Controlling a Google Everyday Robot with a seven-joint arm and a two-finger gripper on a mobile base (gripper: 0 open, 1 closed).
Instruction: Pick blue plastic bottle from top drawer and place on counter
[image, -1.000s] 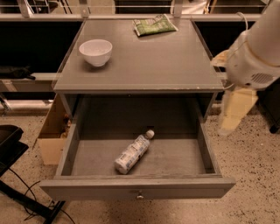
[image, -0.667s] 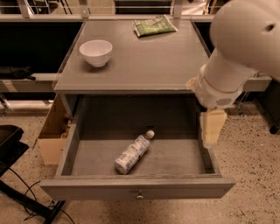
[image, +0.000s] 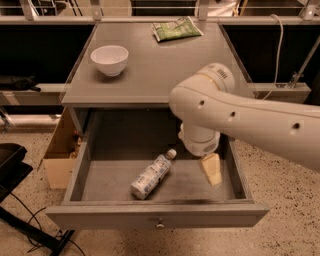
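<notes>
The blue plastic bottle (image: 151, 176), clear with a pale label and white cap, lies on its side in the open top drawer (image: 155, 216), cap pointing to the back right. My gripper (image: 211, 170) hangs from the white arm (image: 240, 117) inside the drawer's right part, to the right of the bottle and apart from it. The arm reaches in from the right and crosses the front right of the counter (image: 160, 65). The drawer's small knob (image: 160, 223) shows on the front panel.
A white bowl (image: 109, 59) stands at the counter's left. A green snack packet (image: 176, 28) lies at its back edge. A cardboard box (image: 57, 155) sits left of the cabinet, and a black stand (image: 12, 167) is at the lower left. A rail runs behind the counter.
The arm has swung in from the right, over the counter's front right corner. The gripper has moved left and down into the drawer, closer to the bottle. The bottle has not moved.
</notes>
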